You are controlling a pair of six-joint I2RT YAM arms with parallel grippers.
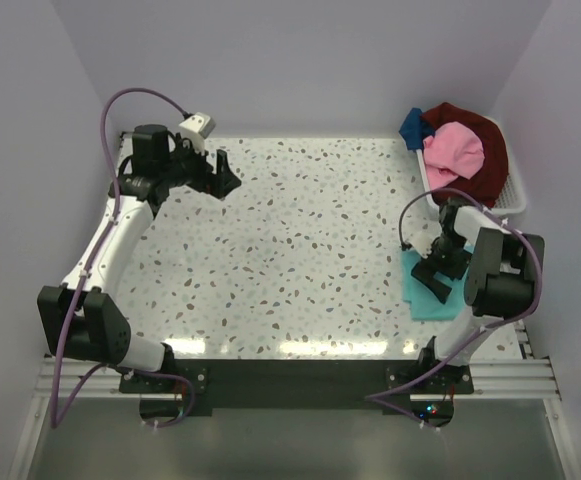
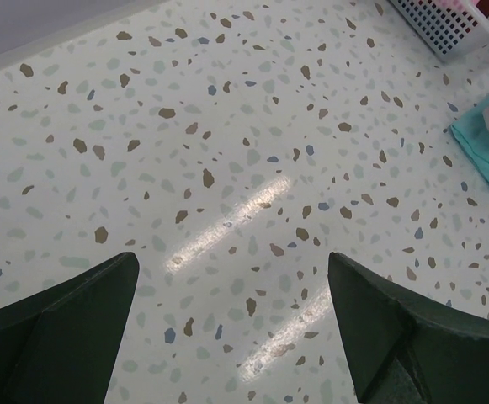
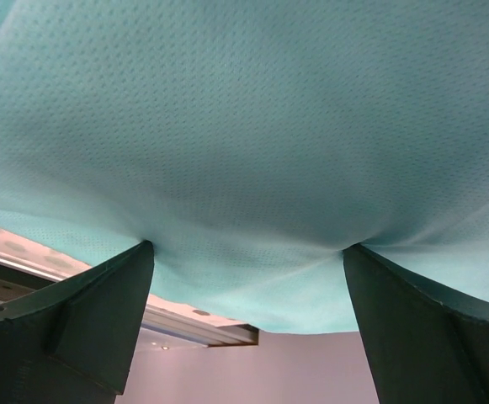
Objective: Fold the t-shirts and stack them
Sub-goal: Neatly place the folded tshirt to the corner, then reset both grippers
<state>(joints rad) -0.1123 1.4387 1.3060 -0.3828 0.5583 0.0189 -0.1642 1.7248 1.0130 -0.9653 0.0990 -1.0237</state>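
Item 1: teal t-shirt [image 1: 438, 308], near-right counter [image 1: 300, 240], directly under my right gripper [image 1: 432, 282], which is wide with tips pressing the cloth. Left gripper [image 1: 226, 175] wide, empty, far-left, well apart. 3 shirts in basket [image 1: 515, 198], nearest my right arm

Counter [image 1: 300, 250]: terrazzo-look slab, pale with brown and grey-blue chips. Smooth and glossy, with streaks of lamp glare.

Teal-green t-shirt [image 3: 252, 143]: cloth, a fine knit with regular pinhole dimples. Matt, with soft creases.

Pink t-shirt [image 1: 457, 150], dark red t-shirt [image 1: 490, 165], blue t-shirt [image 1: 411, 128]: cloth, matt. Weave too small to tell.

Basket [image 2: 433, 25]: white plastic, slatted lattice, slight sheen.

Left tool [image 2: 231, 257], right tool [image 3: 248, 246]: fingers dark moulded plastic, matt, faintly grainy.

Left arm [image 1: 110, 250] shell: white plastic, smooth, semi-gloss.

Cable [image 1: 103, 140]: purple, smooth sheath.

Rail [image 1: 80, 378] at near edge: bare metal, brushed look.
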